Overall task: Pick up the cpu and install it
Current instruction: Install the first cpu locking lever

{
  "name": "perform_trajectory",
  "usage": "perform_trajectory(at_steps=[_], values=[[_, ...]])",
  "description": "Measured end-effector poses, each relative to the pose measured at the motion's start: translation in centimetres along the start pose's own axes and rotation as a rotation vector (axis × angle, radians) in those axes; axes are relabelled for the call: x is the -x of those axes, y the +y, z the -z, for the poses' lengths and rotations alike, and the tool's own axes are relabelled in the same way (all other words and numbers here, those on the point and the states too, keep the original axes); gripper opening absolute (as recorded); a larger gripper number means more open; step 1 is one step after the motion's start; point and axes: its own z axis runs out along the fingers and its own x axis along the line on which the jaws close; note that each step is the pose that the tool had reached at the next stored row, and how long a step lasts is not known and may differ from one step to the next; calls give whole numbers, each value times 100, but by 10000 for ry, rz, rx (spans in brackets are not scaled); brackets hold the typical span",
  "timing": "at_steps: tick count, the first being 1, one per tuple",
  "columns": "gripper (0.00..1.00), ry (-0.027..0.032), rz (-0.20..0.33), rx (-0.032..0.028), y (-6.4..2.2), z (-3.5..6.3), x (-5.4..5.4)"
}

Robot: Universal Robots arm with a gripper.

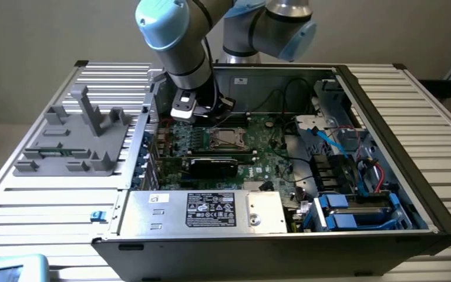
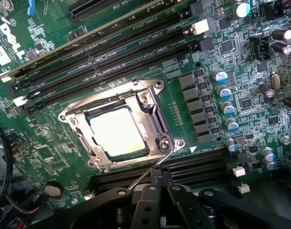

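White silk-screen print on the green motherboard point(image 2: 55, 157) runs along the memory slots point(image 2: 112, 52), apparently DIMM and CPU1 with slot digits I cannot tell. A white Dell logo point(image 2: 9, 33) sits near the board's edge. A white triangle mark point(image 2: 193, 149) stands beside the socket frame point(image 2: 150, 95). At the exterior view's lower middle, the power supply point(image 1: 151, 211) bears a black label point(image 1: 211, 210) whose print is too small to read.

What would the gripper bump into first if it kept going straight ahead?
Most likely the thin wire lever next to the silver chip; it runs right up to the shut gripper. Just behind it lie black slots on the green board. The gap is hard to judge.
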Motion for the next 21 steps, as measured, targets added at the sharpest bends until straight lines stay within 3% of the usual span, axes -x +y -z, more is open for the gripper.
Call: perform_trajectory(at_steps=[11, 21], values=[[11, -11, -36, -48, -6, -30, -41], [11, -16, -177, -56, -1, -33, -32]])
